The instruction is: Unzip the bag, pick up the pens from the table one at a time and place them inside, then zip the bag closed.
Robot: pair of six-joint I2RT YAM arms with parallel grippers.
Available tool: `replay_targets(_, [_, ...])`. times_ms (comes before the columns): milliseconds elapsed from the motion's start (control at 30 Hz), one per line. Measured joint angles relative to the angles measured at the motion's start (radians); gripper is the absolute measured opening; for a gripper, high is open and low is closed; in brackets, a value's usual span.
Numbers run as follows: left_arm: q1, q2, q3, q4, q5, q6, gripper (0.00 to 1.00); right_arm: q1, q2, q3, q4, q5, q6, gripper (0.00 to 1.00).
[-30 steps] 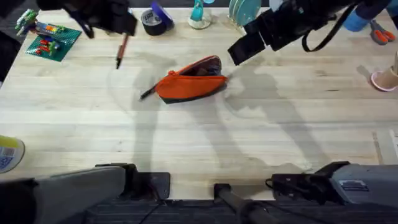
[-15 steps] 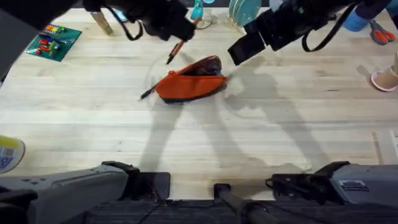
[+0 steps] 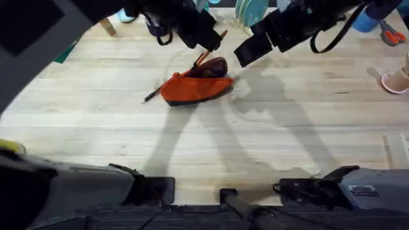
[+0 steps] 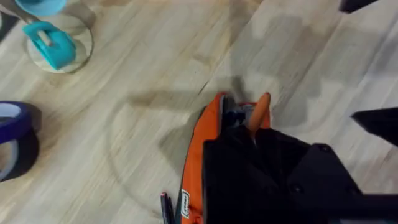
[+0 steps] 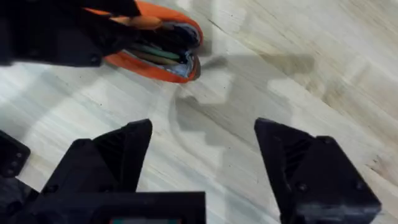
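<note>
My left fingers (image 3: 206, 46) are closed on an orange pen (image 3: 200, 59) in the upper middle of the overhead frame, just above the bag (image 3: 195, 86). The pen slants down and to the left, with its lower end at the bag's open mouth. In my left wrist view the pen (image 4: 258, 113) pokes out past my dark fingers, its tip over the bag (image 4: 205, 155), whose zipper is parted.

The bag lies on the bench (image 3: 268, 134) a little above the centre of the overhead frame, orange on top with a dark underside. A dark pen (image 3: 151, 96) rests on the bench at its left end, touching or just beside it; I cannot tell which.

My right fingers (image 3: 246, 48) hang wide apart and hold nothing, to the upper right of the bag and near it. In my right wrist view the two black fingers (image 5: 118, 162) spread over bare bench (image 5: 298, 74), with the open bag (image 5: 165, 46) in the upper left, pens visible inside it.
</note>
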Motion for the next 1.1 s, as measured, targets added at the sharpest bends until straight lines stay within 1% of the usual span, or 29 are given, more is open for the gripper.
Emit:
replay_targets(367, [0.0,0.122,0.0,-0.013,0.0,0.004,0.04,0.0,0.0,0.0,0.0,0.0,0.0,0.994])
replay_targets(800, [0.0,0.127,0.0,-0.037,-0.001,0.007,0.049,0.0,0.0,0.0,0.0,0.0,0.0,0.995])
replay_targets(833, [0.0,0.127,0.0,-0.037,-0.003,0.009,0.078,0.0,0.0,0.0,0.0,0.0,0.0,0.995])
replay_targets(867, [0.0,0.127,0.0,-0.037,-0.006,0.012,0.188,0.0,0.0,0.0,0.0,0.0,0.0,0.995])
replay_targets(900, [0.0,0.127,0.0,-0.037,-0.008,0.013,0.348,0.0,0.0,0.0,0.0,0.0,0.0,0.995])
replay_targets(933, [0.0,0.127,0.0,-0.037,-0.01,0.013,0.473,0.0,0.0,0.0,0.0,0.0,0.0,0.996])
replay_targets(1000, [0.0,0.127,0.0,-0.037,-0.011,0.014,0.81,0.0,0.0,0.0,0.0,0.0,0.0,0.996])
replay_targets(1033, [0.0,0.127,0.0,-0.037,-0.011,0.012,0.941,0.0,0.0,0.0,0.0,0.0,0.0,0.996])
replay_targets(1067, [0.0,0.127,0.0,-0.038,-0.011,0.012,0.979,0.0,0.0,0.0,0.0,0.0,0.0,0.996])
replay_targets(1100, [0.0,0.127,0.0,-0.037,-0.011,0.011,0.989,0.0,0.0,0.0,0.0,0.0,0.0,0.996])
